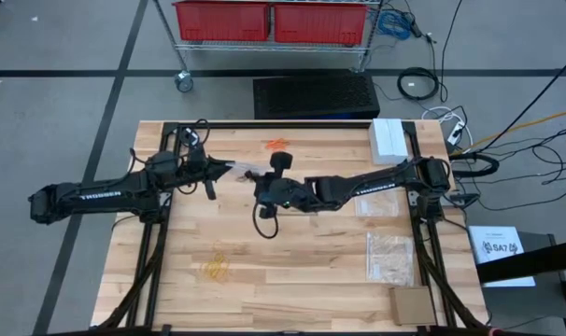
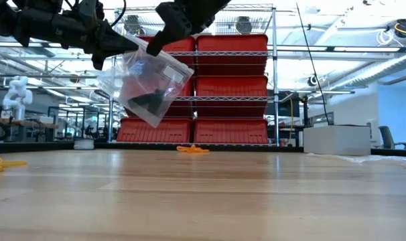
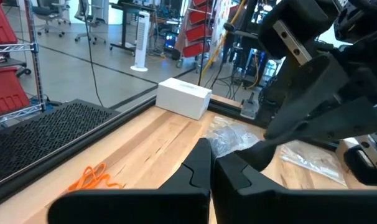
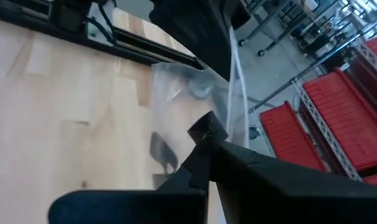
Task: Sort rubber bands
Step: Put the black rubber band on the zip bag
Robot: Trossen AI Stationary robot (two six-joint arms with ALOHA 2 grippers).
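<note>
Both the left hand (image 1: 229, 169) and right hand (image 1: 261, 174) are pinching one clear plastic bag (image 2: 147, 86) holding black rubber bands (image 2: 151, 99), lifted well above the bare wooden desk (image 1: 292, 271), orange rubber bands (image 1: 277, 144) lying beyond it.

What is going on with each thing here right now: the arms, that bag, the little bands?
Left gripper: shut on one edge of the clear bag, held above the table.
Right gripper: shut on the bag's other edge.
Clear bag: lifted, hanging tilted, black rubber bands inside.
Orange rubber bands: loose on the table.
Yellow rubber bands: loose on the table.
Spare bags: lying flat.
</note>
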